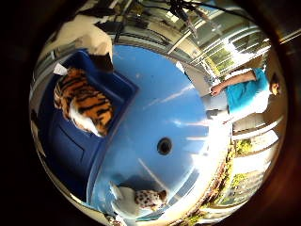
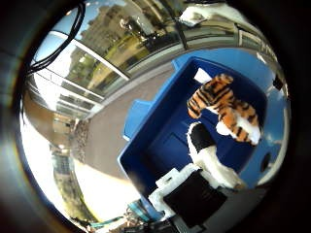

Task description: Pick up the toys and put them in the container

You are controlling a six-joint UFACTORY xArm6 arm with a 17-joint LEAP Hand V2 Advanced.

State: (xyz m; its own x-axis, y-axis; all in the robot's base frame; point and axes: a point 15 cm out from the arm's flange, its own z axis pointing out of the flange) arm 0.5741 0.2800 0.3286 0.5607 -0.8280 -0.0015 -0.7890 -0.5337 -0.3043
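Observation:
An orange and black striped tiger toy (image 1: 82, 101) lies inside the deep blue container (image 2: 163, 145), against one of its walls. A small white toy with dark spots (image 1: 143, 198) lies on the round blue table (image 1: 160, 94), outside the container and near the table's rim. My hand (image 2: 206, 162) hovers above the container with nothing in it. One white and black finger reaches out over the container's floor beside the tiger, apart from it. Another fingertip (image 1: 96, 40) shows over the container's far corner.
The container stands at one side of the table, partly over its edge. A dark round hole (image 1: 164, 146) sits in the table's middle. A blue flat piece (image 2: 136, 116) lies on the paved ground beside the container. Railings and glass surround the area.

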